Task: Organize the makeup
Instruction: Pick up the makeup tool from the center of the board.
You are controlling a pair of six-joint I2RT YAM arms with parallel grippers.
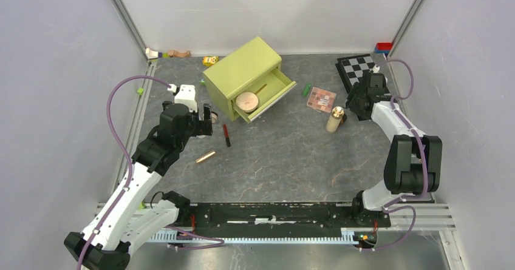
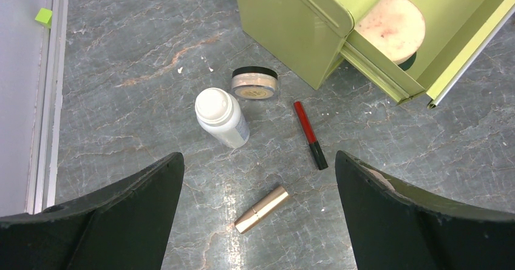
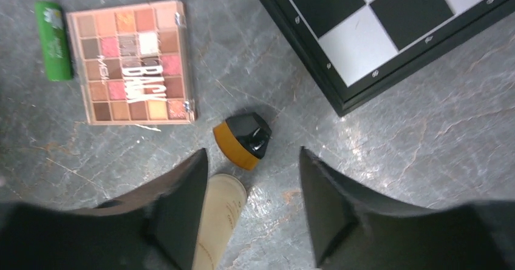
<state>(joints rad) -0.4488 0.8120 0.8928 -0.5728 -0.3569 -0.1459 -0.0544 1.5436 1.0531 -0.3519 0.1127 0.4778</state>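
Note:
In the left wrist view my left gripper [image 2: 258,161] is open and empty above the table. Under and beyond it lie a rose-gold tube [image 2: 262,209], a white bottle [image 2: 221,117], a round tan compact jar [image 2: 254,82] and a red-black pencil [image 2: 310,135]. Another round tan compact [image 2: 398,27] sits in the open drawer of the green box [image 1: 243,70]. My right gripper [image 3: 252,155] is open, with a cream bottle [image 3: 220,218] near its left finger and a black-and-orange cap piece [image 3: 243,139] just beyond the tips. The eyeshadow palette [image 3: 130,62] and green stick [image 3: 53,40] lie further off.
The chequered board [image 3: 388,27] lies just beyond my right gripper, near the back right wall. Small toy blocks [image 1: 170,53] sit along the back wall. The open drawer [image 1: 267,97] juts toward the table's middle. A metal rail [image 2: 45,100] runs along the left edge.

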